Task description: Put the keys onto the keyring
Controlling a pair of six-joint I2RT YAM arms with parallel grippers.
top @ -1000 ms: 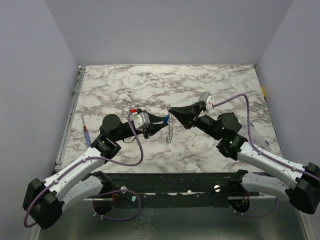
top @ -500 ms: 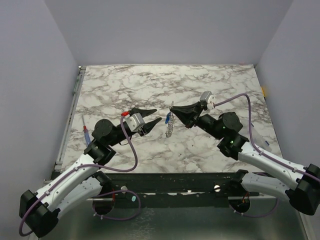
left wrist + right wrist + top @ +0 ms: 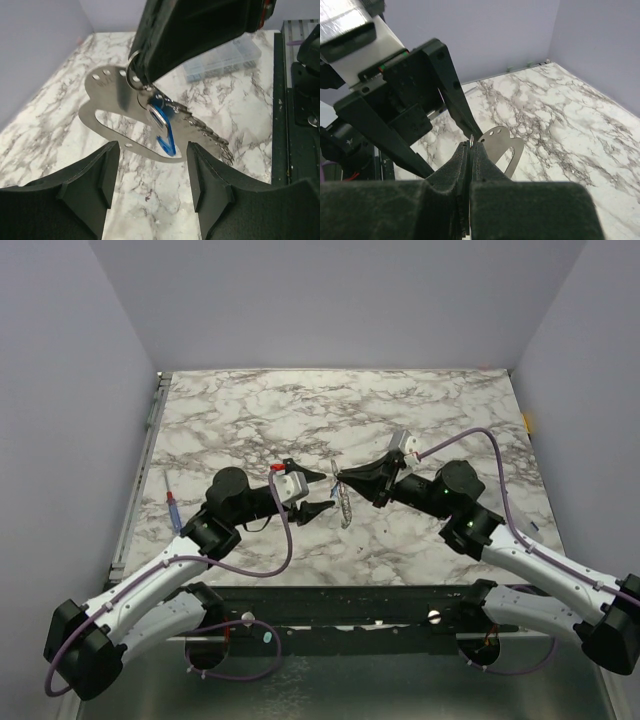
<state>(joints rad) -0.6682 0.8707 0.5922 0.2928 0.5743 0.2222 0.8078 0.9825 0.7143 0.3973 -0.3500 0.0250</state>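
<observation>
My right gripper (image 3: 340, 478) is shut on the keyring (image 3: 134, 70) and holds it above the marble table. A flat silvery plate with holes (image 3: 112, 102), a key with a bright blue head (image 3: 162, 127) and a beaded chain (image 3: 210, 137) hang from the ring. The chain also shows in the top view (image 3: 345, 506). My left gripper (image 3: 312, 493) is open and empty just left of the hanging bunch, its jaws wide apart below the blue key in the left wrist view (image 3: 152, 185). In the right wrist view my fingers (image 3: 471, 146) pinch a thin metal edge, and the plate (image 3: 502, 147) sticks out beyond them.
A blue-and-red-handled screwdriver (image 3: 173, 508) lies at the table's left edge. A clear plastic box (image 3: 227, 57) sits at the right side of the table, behind the right arm. Purple cables loop off both arms.
My left gripper drew back to the left and opened, then came back right, close to the hanging bunch. My right gripper shifted slightly toward me and lower with the keyring.
</observation>
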